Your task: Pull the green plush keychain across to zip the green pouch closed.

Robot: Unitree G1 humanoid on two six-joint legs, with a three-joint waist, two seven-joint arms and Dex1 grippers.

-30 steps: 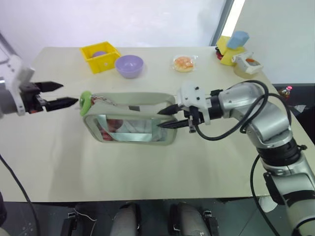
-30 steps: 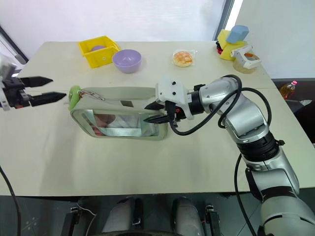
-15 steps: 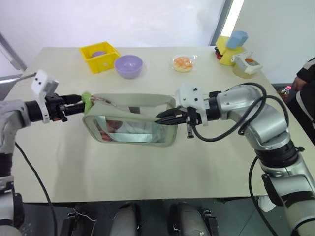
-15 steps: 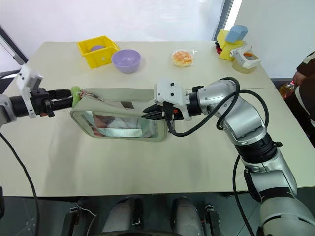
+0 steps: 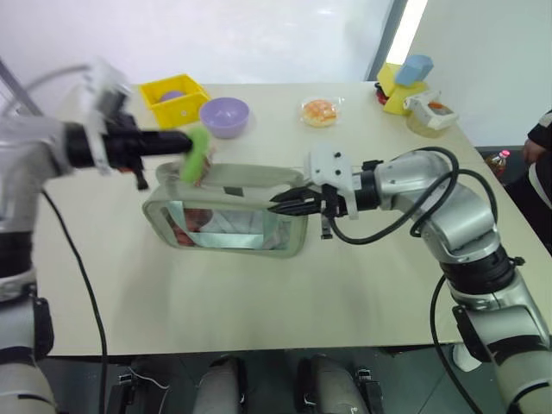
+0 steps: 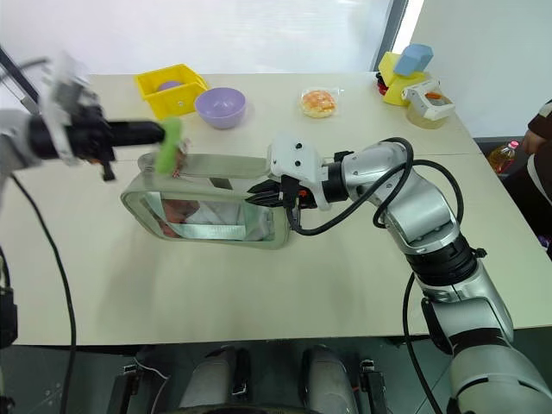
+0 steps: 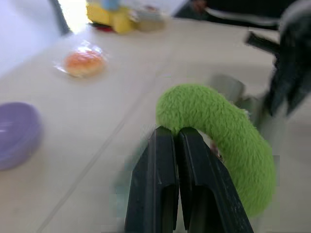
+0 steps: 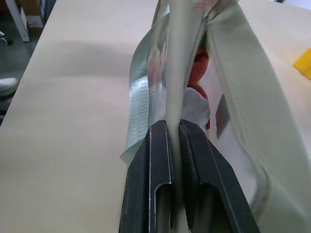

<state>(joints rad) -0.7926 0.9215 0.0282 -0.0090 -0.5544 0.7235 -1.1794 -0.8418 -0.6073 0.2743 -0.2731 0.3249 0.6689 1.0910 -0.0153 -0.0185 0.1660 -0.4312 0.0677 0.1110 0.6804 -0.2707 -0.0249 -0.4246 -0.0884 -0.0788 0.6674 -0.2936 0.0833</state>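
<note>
With my left hand clamped on the green plush keychain at the green pouch's left end and my right hand pinching its right edge, I have lifted the keychain over that end; next, release it on the pouch top.

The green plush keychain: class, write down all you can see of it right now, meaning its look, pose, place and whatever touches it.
The keychain is a small, bright lime-green ring of fuzzy plush, donut-shaped. It stands raised on edge over the left end of the pouch's top, near the zipper line. The left gripper is shut on it; the left wrist view shows the closed black fingers pinching its rim. How it joins the zipper pull cannot be made out.
</note>
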